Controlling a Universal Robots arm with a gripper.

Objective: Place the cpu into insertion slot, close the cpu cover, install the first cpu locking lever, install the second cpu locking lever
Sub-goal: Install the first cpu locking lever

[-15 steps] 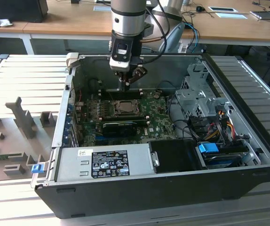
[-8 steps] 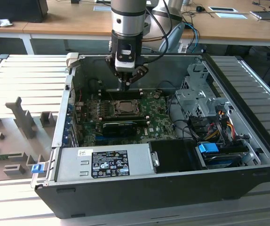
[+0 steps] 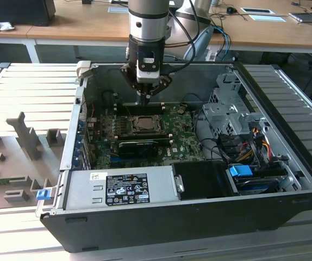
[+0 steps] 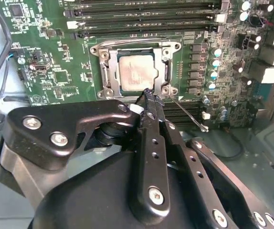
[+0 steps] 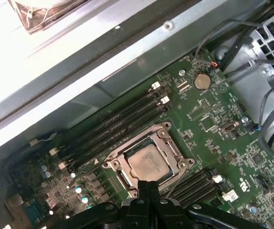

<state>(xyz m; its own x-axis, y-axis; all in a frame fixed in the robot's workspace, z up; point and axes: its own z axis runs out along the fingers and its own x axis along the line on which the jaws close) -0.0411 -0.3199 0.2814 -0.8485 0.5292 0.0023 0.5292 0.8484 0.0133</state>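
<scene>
In the open computer case (image 3: 172, 231), on the green motherboard (image 3: 187, 142), the cpu (image 4: 136, 72) sits in the insertion slot (image 3: 144, 123) under the lowered cpu cover (image 4: 109, 67). Directly above, the gripper (image 4: 149, 95) has its fingers pressed together.

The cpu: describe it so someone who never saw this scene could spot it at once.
Inside the open black computer case lies a green motherboard; near its middle, beside the long black memory slots, sits the square metal cpu cover. The cpu is the flat silvery-grey square showing through that cover's window, smooth and plain amid cluttered neighbours.
</scene>
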